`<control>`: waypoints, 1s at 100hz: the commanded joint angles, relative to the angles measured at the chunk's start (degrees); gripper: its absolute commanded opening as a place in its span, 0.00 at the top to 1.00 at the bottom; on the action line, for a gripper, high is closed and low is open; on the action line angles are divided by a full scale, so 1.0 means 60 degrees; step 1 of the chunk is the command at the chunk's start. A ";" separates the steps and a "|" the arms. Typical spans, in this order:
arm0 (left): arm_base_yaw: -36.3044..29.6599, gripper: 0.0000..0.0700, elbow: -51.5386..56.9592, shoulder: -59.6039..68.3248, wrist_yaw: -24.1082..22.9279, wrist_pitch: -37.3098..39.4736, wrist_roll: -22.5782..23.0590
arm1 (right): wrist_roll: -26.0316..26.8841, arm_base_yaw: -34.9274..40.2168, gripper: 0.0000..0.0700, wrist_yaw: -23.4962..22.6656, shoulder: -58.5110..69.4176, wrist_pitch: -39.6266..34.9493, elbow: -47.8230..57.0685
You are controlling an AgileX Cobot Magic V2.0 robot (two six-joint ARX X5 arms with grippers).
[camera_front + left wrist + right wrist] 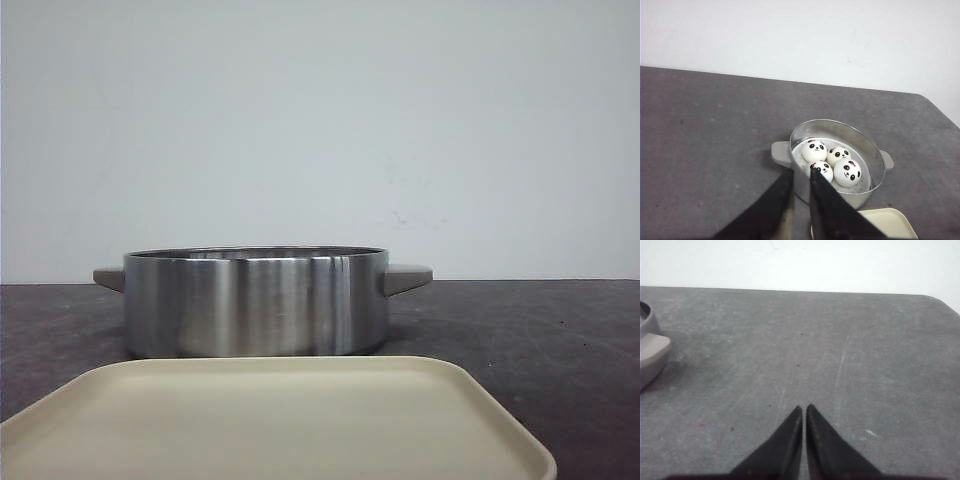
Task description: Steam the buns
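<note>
Several white panda-faced buns [838, 155] sit close together on a white rack inside a steel pot [866, 145], which has no lid on it. In the front view the pot [255, 305] stands mid-table and its wall hides the buns. My left gripper [801, 171] hovers well back from the pot. Its fingers stand slightly open with nothing between them. My right gripper [804, 407] is shut and empty over bare table, well away from the pot. Neither gripper shows in the front view.
A cream rectangular tray [270, 420] lies just in front of the pot, nearest the robot, and its corner [890, 222] shows in the left wrist view. The dark grey tabletop [850, 350] ends at a white wall behind.
</note>
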 commanded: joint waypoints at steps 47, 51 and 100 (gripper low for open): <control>-0.0029 0.99 0.0168 0.0047 -0.0047 0.0066 -0.0004 | -0.0076 0.0007 0.99 0.0000 -0.0007 0.0073 -0.0033; -0.0025 0.99 0.0168 0.0047 -0.0047 0.0066 -0.0004 | -0.0076 0.0007 0.99 0.0000 -0.0007 0.0073 -0.0033; 0.0681 0.99 -0.0204 0.0029 -0.0463 0.0943 0.1195 | -0.0076 0.0007 0.99 0.0000 -0.0007 0.0073 -0.0033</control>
